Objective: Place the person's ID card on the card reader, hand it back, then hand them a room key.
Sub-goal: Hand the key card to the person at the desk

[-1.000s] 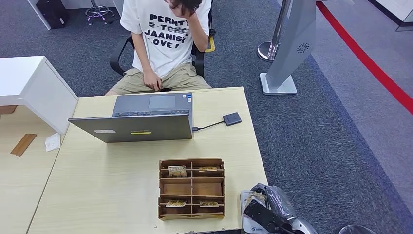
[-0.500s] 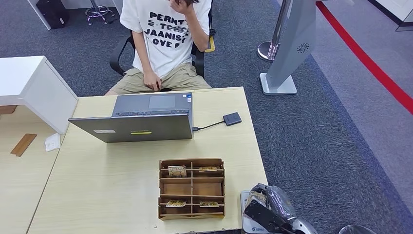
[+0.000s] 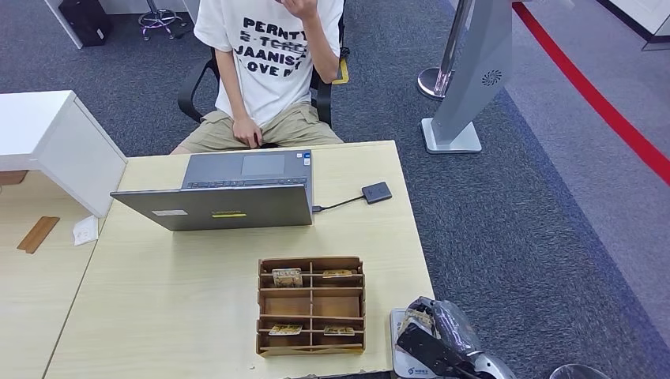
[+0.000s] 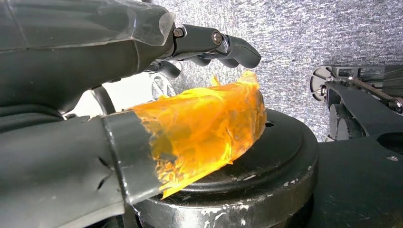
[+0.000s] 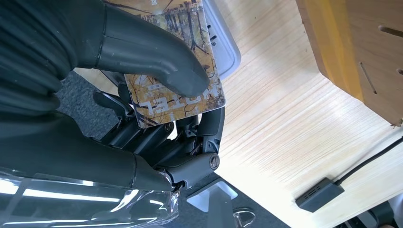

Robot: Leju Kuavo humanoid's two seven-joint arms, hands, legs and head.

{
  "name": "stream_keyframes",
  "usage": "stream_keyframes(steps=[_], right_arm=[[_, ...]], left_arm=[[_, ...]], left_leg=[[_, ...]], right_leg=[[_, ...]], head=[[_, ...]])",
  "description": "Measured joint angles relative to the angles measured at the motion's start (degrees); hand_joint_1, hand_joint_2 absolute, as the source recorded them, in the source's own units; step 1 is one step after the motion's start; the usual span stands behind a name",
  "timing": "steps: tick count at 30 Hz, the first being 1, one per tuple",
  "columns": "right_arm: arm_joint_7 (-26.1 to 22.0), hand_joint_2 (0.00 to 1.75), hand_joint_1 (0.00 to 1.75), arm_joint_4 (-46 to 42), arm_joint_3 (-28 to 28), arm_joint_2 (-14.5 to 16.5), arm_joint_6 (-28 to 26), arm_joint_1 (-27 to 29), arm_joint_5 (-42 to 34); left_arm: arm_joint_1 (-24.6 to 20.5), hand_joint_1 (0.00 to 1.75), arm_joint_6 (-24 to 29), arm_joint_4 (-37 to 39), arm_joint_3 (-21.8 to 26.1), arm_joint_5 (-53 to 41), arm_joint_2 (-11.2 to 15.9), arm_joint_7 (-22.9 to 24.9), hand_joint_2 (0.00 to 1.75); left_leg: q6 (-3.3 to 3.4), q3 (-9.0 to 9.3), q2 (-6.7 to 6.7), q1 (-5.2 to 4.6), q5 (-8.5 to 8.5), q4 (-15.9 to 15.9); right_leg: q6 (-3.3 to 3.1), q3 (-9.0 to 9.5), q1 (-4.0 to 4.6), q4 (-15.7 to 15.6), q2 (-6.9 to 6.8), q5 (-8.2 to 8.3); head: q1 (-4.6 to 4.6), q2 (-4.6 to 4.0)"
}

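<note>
1. A patterned card (image 5: 176, 99) is pinched between the thumb and the darker fingers of the right hand (image 3: 433, 335), at the near right corner of the table (image 3: 190, 316).
2. Beneath that hand, a white card reader (image 3: 401, 359) is seen lying flat at the table's near right edge; in the right wrist view the held card is seen partly over the reader's grey-rimmed body.
3. The left hand (image 4: 142, 95) is seen with nothing grasped, its fingers (image 4: 228, 47) apart from an orange-wrapped thumb.
4. Just beside the reader, a wooden card rack (image 3: 311, 305) is stood, with cards seen in its nearest and farthest rows.
5. Farther on, an opened laptop (image 3: 229, 189) is placed, wired to a small black box (image 3: 377, 193).
6. Beyond the table's far edge, a person (image 3: 265, 71) is seated on a chair.
</note>
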Motion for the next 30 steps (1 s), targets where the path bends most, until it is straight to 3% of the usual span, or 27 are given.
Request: stream_keyframes(steps=[30], right_arm=[[0.00, 1.75, 1.75, 0.31, -0.02, 0.17, -0.03, 0.04, 0.18]], left_arm=[[0.00, 0.00, 0.08, 0.00, 0.00, 0.00, 0.00, 0.09, 0.00]], left_leg=[[0.02, 0.00, 0.00, 0.00, -0.01, 0.00]], right_leg=[[0.00, 0.00, 0.00, 0.00, 0.00, -0.01]], head=[[-0.01, 0.00]])
